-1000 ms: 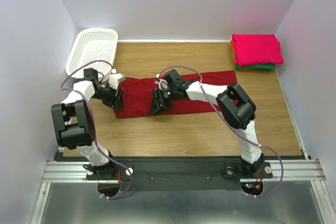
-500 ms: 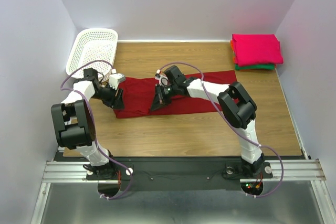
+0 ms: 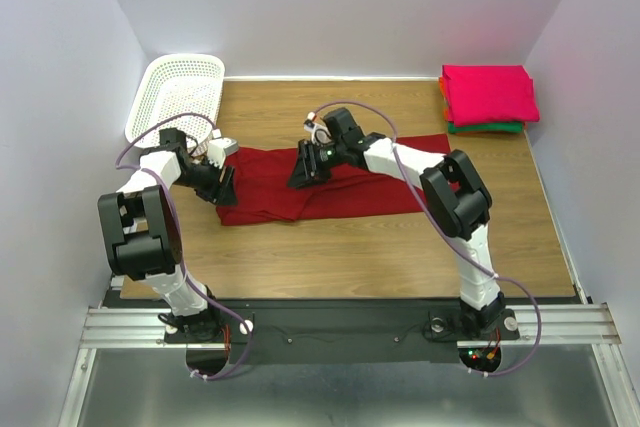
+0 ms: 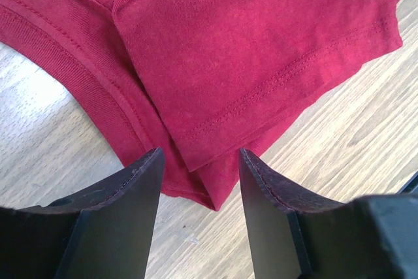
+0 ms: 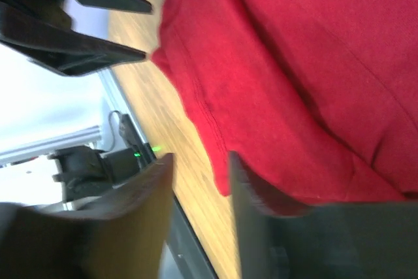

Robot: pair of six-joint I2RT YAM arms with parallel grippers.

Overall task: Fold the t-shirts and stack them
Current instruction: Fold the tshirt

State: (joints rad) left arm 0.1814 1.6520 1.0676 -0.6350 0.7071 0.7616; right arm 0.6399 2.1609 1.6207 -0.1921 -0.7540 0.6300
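A crimson shirt is laid in a long band across the middle of the table. Its left end lies near the table's left side and its right end reaches toward the far right corner. The cloth is creased around the middle of the band.

The left gripper is set low at the shirt's left end. In its wrist view the left gripper is seen with its fingers held moderately apart. A hemmed corner of a folded layer lies flat on the wood between them and is not pinched. Double stitching is seen along that hem, and a ribbed edge curves along the left of the cloth.

The right gripper is placed over the middle of the shirt, toward its far edge. Its wrist view is blurred. The jaws of the right gripper are seen parted by a narrow gap, through which wood and a seamed edge of the cloth show. Nothing is seen clamped between them. Whether the cloth touches the right-hand finger cannot be told.

Three folded shirts are stacked in the far right corner, well apart from the grippers. A pink shirt lies on top, a sliver of an orange shirt shows at the stack's left edge, and a green shirt shows along its near edge.

A white lattice basket is seen at the far left corner.

Small red and green lights are lit at the right arm's base. Any lettering there is too small to be read.
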